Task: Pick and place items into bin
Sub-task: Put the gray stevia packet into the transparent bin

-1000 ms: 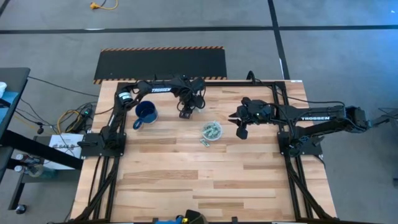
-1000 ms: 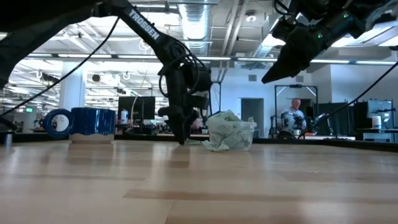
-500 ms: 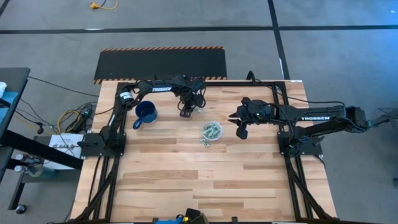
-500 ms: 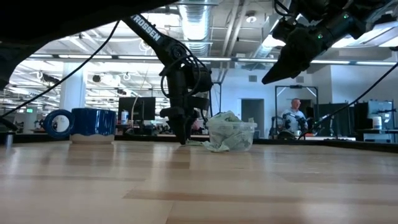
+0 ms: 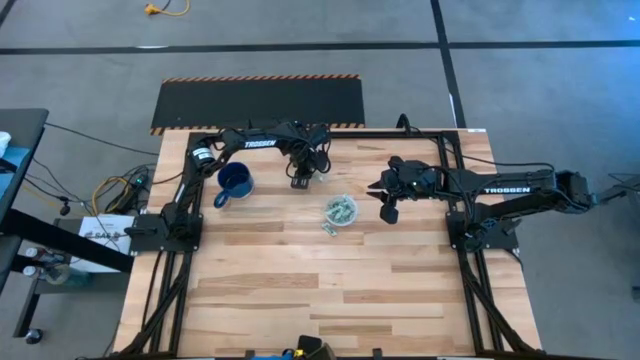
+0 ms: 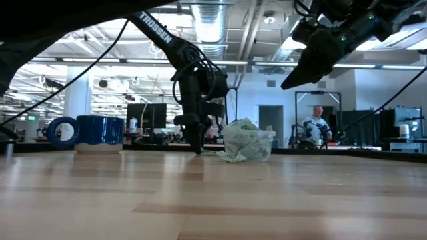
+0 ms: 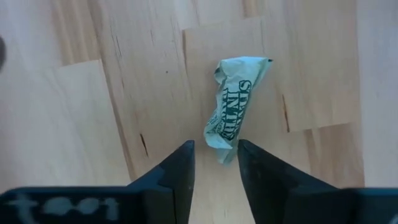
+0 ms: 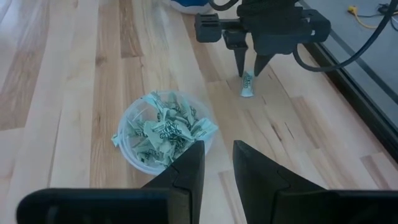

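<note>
most of the job looks done. going left to right across the high view, the blue mug (image 5: pixel 236 180) sits unused near the left arm's base. next, the left gripper (image 7: pixel 213 163) is down at the table with its fingers parted, straddling one wrapped piece (image 7: pixel 234 109) that lies flat on the wood, not yet pinched. further right, the clear cup (image 8: pixel 163 134) is heaped with wrapped pieces (image 8: pixel 160 127), and one more (image 5: pixel 327 228) lies on the table just beside it. the right gripper (image 8: pixel 217 163) hangs well above the table to the cup's right, fingers slightly apart and holding nothing. so two loose pieces seem left.
</note>
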`<action>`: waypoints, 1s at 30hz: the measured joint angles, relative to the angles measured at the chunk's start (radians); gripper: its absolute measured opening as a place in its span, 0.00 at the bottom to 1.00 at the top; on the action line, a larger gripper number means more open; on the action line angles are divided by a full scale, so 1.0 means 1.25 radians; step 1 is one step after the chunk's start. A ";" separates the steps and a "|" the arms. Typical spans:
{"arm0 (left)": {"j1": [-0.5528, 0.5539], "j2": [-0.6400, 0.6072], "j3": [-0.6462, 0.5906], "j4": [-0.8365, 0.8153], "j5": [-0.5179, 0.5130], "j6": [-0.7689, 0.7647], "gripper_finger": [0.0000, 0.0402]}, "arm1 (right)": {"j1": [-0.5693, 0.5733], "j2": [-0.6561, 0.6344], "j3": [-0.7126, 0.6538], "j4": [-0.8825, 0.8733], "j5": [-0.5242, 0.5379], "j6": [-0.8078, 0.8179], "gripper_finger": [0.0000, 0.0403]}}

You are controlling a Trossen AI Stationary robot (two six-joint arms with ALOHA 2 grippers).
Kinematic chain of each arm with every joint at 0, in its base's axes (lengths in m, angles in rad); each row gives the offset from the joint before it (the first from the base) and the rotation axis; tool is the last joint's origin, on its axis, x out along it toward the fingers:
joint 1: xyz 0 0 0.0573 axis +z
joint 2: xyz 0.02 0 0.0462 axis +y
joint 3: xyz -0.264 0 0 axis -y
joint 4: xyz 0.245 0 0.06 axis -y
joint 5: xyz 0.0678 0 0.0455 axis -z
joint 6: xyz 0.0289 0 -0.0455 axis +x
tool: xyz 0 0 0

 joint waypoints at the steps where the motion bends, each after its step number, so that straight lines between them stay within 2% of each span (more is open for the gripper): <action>1: 0.000 0.000 0.000 0.000 0.000 0.000 0.27 | 0.000 0.000 0.000 0.000 0.000 0.000 0.19; 13: -0.001 0.000 0.001 0.002 -0.021 0.002 0.01 | 0.000 0.000 0.000 0.000 0.000 0.000 0.19; 16: -0.003 0.000 0.001 0.002 -0.028 0.002 0.01 | 0.000 0.000 0.000 -0.001 0.000 0.000 0.19; 21: -0.013 -0.002 0.004 -0.018 -0.084 -0.019 0.00 | 0.000 0.000 0.000 -0.001 0.000 -0.001 0.19; 30: -0.056 -0.003 0.119 -0.167 -0.093 -0.109 0.00 | 0.000 0.000 0.000 -0.012 0.000 0.000 0.19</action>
